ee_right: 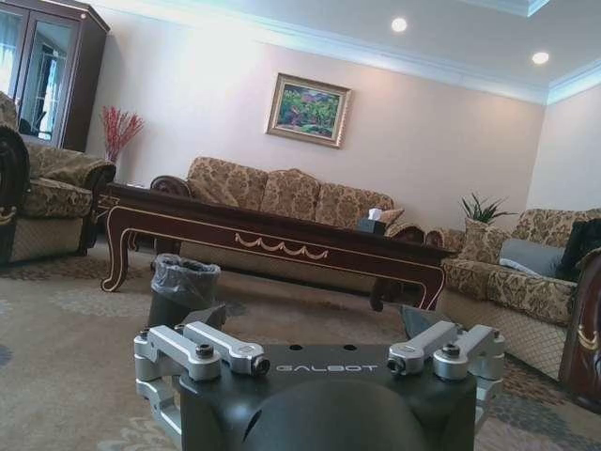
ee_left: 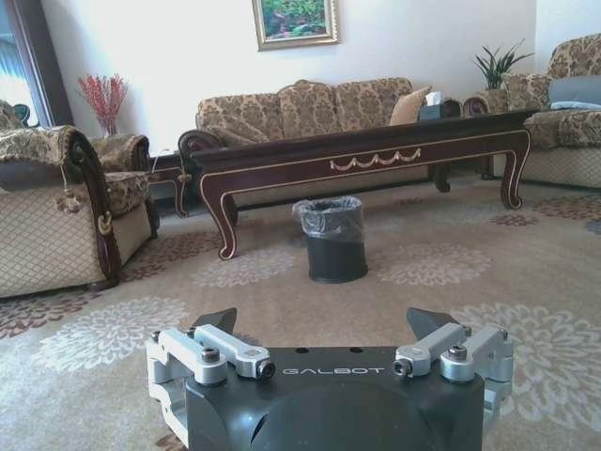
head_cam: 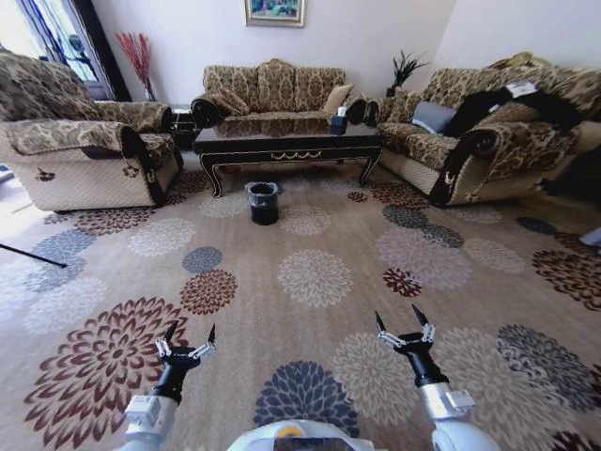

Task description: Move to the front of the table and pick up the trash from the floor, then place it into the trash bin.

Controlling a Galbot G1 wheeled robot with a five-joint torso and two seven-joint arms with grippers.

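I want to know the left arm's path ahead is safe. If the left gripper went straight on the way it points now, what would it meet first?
Probably the trash bin. The open left gripper points across the carpet toward the bin, which stands in front of the table. Depth is hard to judge; nothing else shows in that line.

I count two grippers of mine, my left gripper [head_cam: 191, 333] and my right gripper [head_cam: 402, 319], each with its two pointy fingers spread apart. There is one coffee table [head_cam: 286, 141] far ahead. One trash bin [head_cam: 263, 202] stands on the carpet [head_cam: 310, 282] just in front of it. I count three sofas: one far sofa [head_cam: 272, 89] behind the table, one sofa on the left [head_cam: 80, 141], one sofa on the right [head_cam: 488, 132]. One tissue box [head_cam: 339, 120] sits on the table. One painting [head_cam: 274, 11] hangs on the far wall. I see one green plant [head_cam: 406, 68] and one bunch of red twigs [head_cam: 137, 52].
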